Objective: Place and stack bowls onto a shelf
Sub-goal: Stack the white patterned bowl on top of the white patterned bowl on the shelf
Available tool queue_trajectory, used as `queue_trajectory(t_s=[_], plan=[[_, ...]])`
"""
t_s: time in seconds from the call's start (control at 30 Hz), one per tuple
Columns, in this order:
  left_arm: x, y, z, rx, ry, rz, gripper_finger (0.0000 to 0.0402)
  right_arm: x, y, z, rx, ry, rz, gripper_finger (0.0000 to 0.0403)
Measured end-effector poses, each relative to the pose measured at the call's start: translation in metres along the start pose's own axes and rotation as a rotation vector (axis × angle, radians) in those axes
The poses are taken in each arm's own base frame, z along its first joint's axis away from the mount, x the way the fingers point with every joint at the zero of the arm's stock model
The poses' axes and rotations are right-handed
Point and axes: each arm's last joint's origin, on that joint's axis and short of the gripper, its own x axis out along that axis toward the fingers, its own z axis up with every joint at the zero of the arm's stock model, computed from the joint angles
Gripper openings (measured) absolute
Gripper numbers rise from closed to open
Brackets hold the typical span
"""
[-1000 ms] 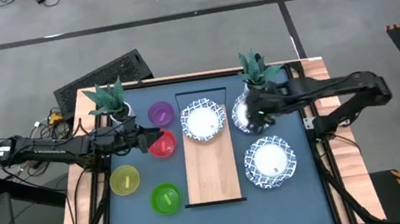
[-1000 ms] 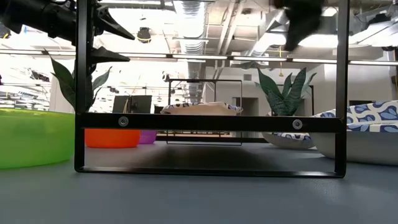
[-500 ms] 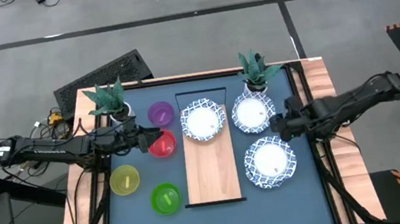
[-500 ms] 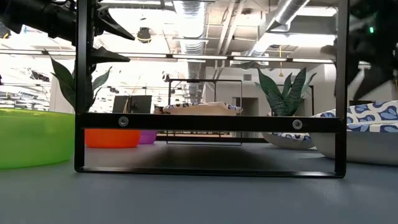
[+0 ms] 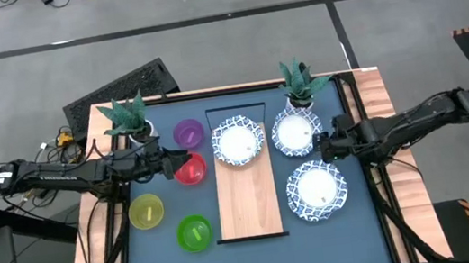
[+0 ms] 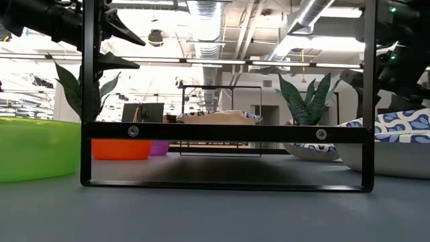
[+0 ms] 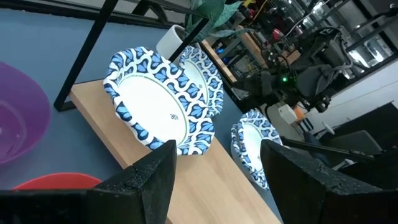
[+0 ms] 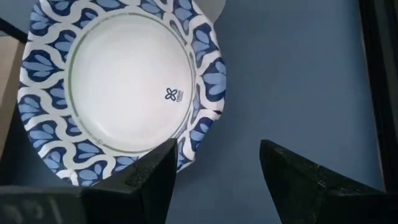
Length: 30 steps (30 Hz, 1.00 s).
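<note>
The light-wood shelf (image 5: 247, 193) lies in the middle of the table. One white blue-rimmed bowl (image 5: 238, 142) sits on its far end and also shows in the left wrist view (image 7: 163, 102). Two more white bowls (image 5: 296, 132) (image 5: 317, 189) rest on the table to its right. Purple (image 5: 188, 135), red (image 5: 191, 170), yellow (image 5: 146, 211) and green (image 5: 194, 233) bowls stand on the left. My left gripper (image 5: 169, 165) is open and empty, held high over the red bowl's left edge. My right gripper (image 5: 324, 148) is open and empty, just right of the far right white bowl (image 8: 121, 87).
Two potted plants (image 5: 129, 120) (image 5: 299, 86) stand at the far corners. A black metal frame (image 6: 225, 131) stands around the shelf's ends. Bare blue tabletop (image 5: 260, 255) lies along the near edge.
My right gripper has drawn back from over the far right white bowl toward the table's right edge; the bowl stays where it was on the table. My left arm has kept still.
</note>
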Motion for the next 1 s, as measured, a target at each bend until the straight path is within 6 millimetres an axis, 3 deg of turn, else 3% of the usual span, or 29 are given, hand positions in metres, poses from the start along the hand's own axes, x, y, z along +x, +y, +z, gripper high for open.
queue_trajectory(t_s=[0.73,1.0], plan=[[0.0,0.0,0.0,0.002,0.002,0.002,0.0218,0.036,0.023,0.001,-0.091,0.003,-0.097,0.0254],[0.0,0.001,-0.001,0.007,0.007,0.008,0.0218,0.05,0.031,0.002,-0.099,0.068,-0.087,0.0195]])
